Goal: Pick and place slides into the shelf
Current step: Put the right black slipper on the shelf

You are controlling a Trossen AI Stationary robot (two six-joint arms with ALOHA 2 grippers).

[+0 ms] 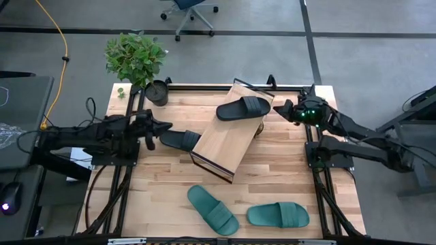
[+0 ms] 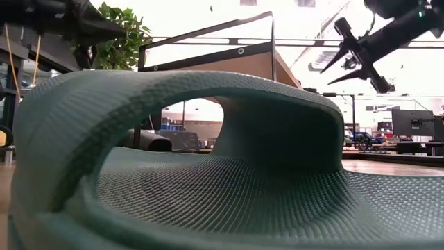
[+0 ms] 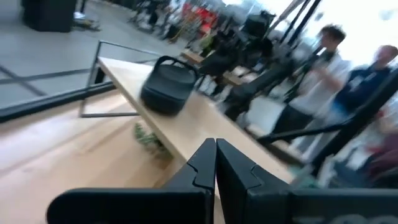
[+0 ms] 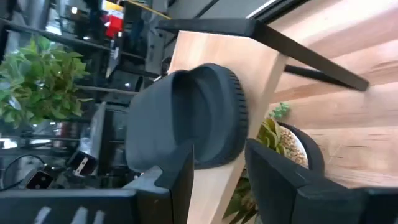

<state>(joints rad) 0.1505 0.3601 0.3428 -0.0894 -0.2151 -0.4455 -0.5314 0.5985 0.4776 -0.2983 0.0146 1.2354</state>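
Observation:
A black slide (image 1: 243, 108) lies sole down on the upper end of the slanted shelf (image 1: 225, 146); it also shows in both wrist views (image 3: 168, 87) (image 4: 186, 118). A second black slide (image 1: 178, 140) lies on the table against the shelf's left side. Two teal slides (image 1: 212, 209) (image 1: 278, 215) lie near the front edge, and one (image 2: 208, 173) fills the low view. My right gripper (image 1: 278, 109) (image 4: 217, 180) hangs open in the air just right of the slide on the shelf, apart from it. My left gripper (image 1: 165, 126) (image 3: 216, 165) is shut above the table, left of the second black slide.
A potted plant (image 1: 136, 58) in a black pot (image 1: 157, 92) stands at the table's far left corner. A small green sprig (image 4: 273, 134) lies beneath the raised shelf. People (image 3: 329, 62) stand in the room beyond the table.

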